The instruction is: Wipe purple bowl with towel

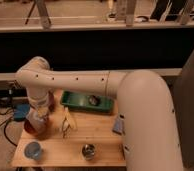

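The purple bowl (34, 129), dark maroon, sits at the left edge of the wooden table (102, 142). My gripper (37, 119) hangs from the white arm (75, 80) and points down, right over the bowl and partly hiding it. A pale patch at the gripper's tip (39, 118) looks like the towel, resting on or just above the bowl. A reddish shape (51, 102) shows behind the wrist; it may be the orange-red bowl.
A pale blue cup (33, 150) stands at the front left. A small metal cup (88, 151) stands at the front middle. A green tray (85, 102) is at the back, a yellowish object (67, 122) is beside the bowl, and a blue sponge (118, 125) lies by my arm.
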Controlling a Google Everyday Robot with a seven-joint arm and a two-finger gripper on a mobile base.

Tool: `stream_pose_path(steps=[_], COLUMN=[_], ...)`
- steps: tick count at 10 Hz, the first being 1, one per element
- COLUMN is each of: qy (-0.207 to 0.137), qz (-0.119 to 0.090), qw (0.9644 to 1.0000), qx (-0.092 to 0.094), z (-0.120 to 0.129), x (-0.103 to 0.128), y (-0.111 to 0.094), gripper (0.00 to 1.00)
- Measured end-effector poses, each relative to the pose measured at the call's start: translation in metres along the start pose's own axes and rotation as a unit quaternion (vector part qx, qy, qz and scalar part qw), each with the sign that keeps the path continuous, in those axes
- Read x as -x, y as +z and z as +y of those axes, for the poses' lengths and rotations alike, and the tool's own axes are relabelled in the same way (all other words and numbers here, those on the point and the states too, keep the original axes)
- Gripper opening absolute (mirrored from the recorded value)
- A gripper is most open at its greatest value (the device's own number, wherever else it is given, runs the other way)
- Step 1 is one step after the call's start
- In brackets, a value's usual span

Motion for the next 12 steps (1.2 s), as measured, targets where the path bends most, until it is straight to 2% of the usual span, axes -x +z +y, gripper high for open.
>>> stream_pose_path(steps=[2,8,12], qy=[-0.004,-0.009,-0.016], qz=[0.002,0.016,0.008], qw=[0.9999,0.9991,0.9987], qx=[-0.011,-0.039,-0.047], z=[-0.008,-0.053,-0.081], x=[-0.01,-0.045,-0.055], y=[0.003,0.026,0.042], gripper=[0.0,0.0,0.0])
